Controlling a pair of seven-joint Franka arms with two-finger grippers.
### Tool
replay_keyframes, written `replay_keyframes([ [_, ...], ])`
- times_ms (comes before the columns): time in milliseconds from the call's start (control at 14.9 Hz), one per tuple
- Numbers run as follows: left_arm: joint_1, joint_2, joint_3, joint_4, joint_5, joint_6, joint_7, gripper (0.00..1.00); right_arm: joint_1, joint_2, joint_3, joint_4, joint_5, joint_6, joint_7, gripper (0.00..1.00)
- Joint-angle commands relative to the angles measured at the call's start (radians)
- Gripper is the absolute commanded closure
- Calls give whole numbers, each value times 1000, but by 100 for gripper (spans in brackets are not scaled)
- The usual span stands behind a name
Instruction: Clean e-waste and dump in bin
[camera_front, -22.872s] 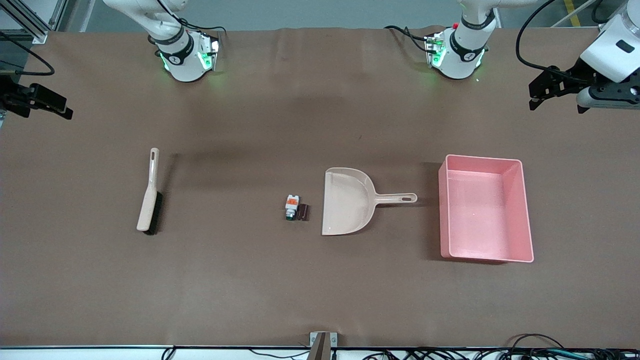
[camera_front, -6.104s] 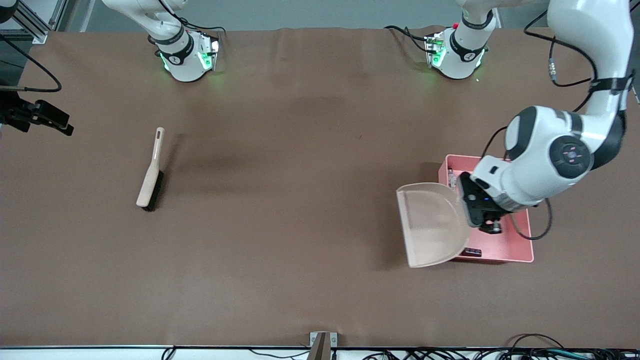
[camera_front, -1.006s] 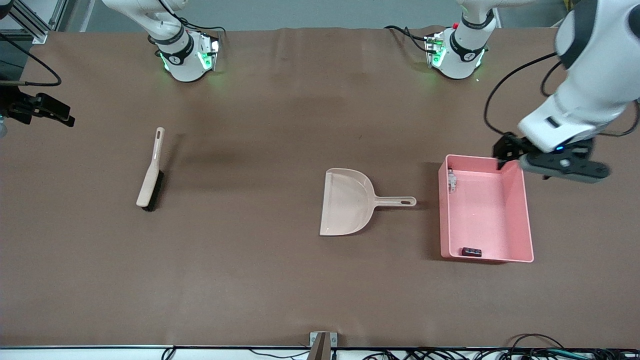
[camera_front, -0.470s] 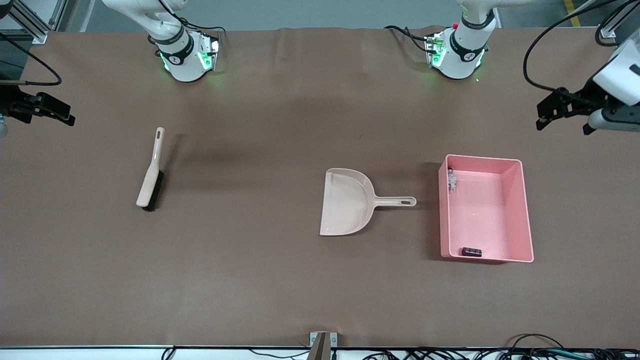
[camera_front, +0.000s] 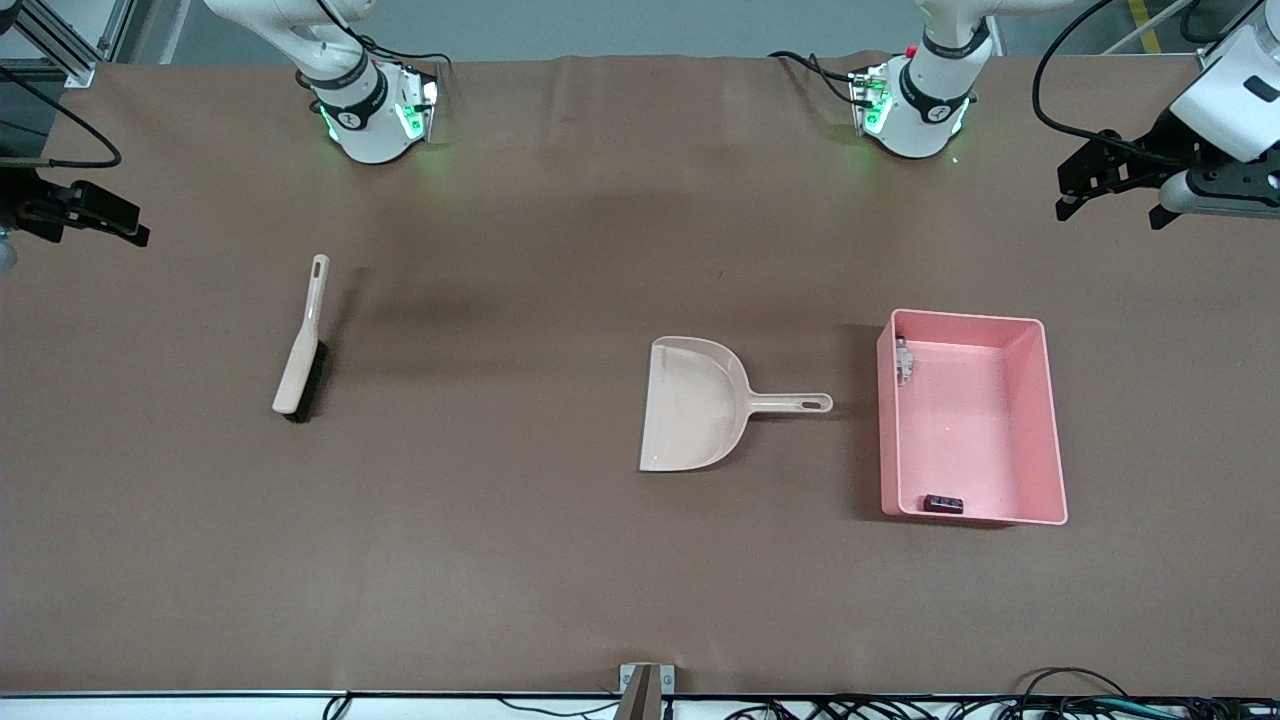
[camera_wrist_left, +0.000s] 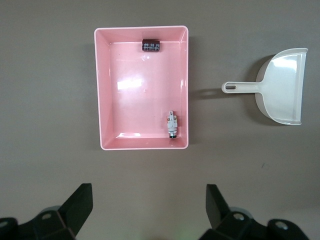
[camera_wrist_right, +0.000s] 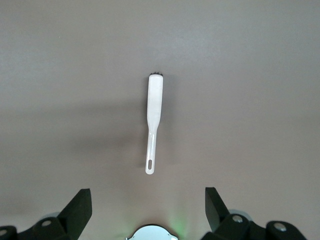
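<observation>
A pink bin (camera_wrist_left: 141, 145) lies on the brown table (camera_wrist_left: 45, 90), holding a dark cylinder (camera_wrist_left: 151, 45) against one end wall and a white part (camera_wrist_left: 172, 124) near a corner. A beige dustpan (camera_wrist_left: 280, 87) lies beside the bin, its handle toward it. The left gripper (camera_wrist_left: 149, 206) is spread wide, both fingers (camera_wrist_left: 80, 202) over bare table.

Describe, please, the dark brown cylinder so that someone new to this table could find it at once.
Start at the pink bin toward the left arm's end of the table, beside the beige dustpan. Inside it, look by the wall nearest the front camera: the dark brown cylinder lies there on its side. The bin's only other item, a white block, sits in a corner farther from the camera.
</observation>
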Motion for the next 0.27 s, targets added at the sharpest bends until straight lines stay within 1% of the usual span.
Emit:
replay_keyframes([
  [0, -14, -13, 4, -12, 40, 8, -9, 0, -19, -30, 6, -30, -2, 1, -23, 0],
  [201, -19, -12, 2, -12, 52, 10, -15, 0, -15, -30, 8, -28, -2, 2, -23, 0],
])
